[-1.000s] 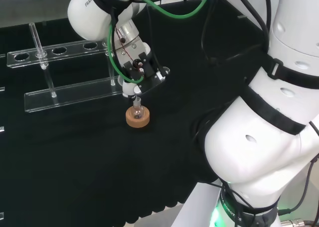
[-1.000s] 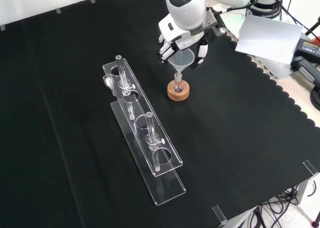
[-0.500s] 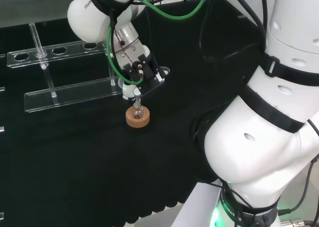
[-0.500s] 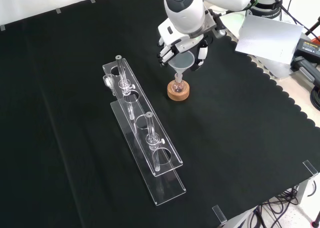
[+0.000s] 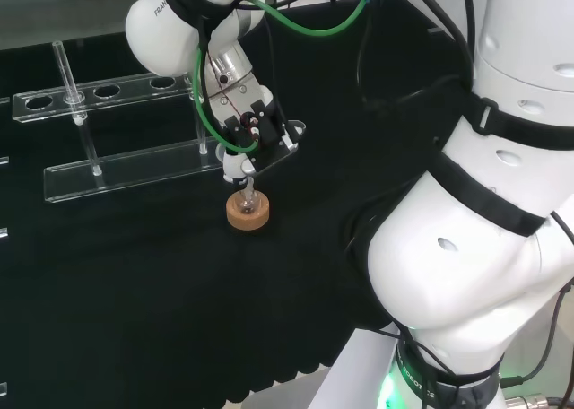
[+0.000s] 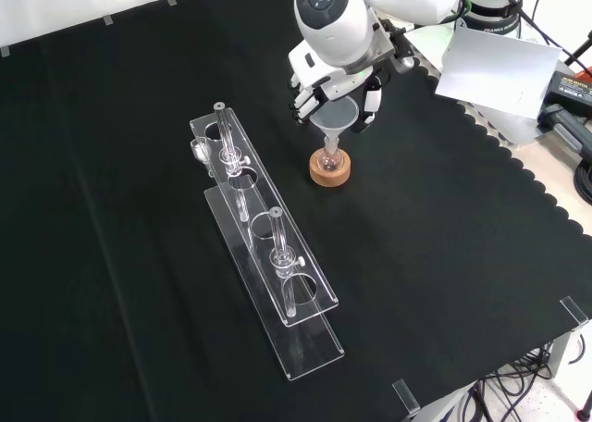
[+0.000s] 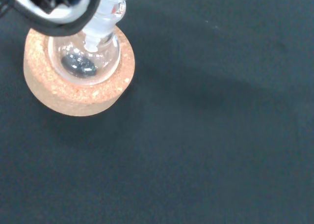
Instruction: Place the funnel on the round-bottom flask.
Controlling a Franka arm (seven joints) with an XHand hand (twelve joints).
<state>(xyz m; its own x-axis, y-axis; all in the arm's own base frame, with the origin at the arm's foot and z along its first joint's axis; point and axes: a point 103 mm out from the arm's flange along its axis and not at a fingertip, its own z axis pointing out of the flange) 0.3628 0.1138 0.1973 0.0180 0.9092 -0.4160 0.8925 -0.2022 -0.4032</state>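
Rack (image 6: pixel 268 255) of clear plastic lies nearest in the front view, running from lower centre up toward the middle left, with a few tubes standing in it; it is well apart from the work and needs no attention.

Beyond it, just above centre in that view, the cork ring (image 6: pixel 330 169) sits on the tabletop (image 6: pixel 444 255) with the flask (image 6: pixel 330 159) seated in it. In the wrist view the flask's bulb (image 7: pixel 84 57) rests in the ring (image 7: pixel 78 89) and its neck rises toward the blurred hand.

The funnel (image 6: pixel 336 117) is directly over the flask, its stem pointing down at the neck; from the front view the tip looks to be at or just inside the mouth, though I cannot tell how deep. The hand (image 6: pixel 335 81) comes in from the top of the frame, its fingers (image 6: pixel 306 95) curled around the funnel's cone and holding it. In the head view the hand (image 5: pixel 256 131) sits just above the ring (image 5: pixel 247 213), left of centre.

To do this step well, I judge the stem should stay upright and in line with the neck as it goes down, so it does not catch the rim and tip the flask off the ring. The fingers should let go only once the cone rests on the mouth, then lift straight up clear of the funnel.
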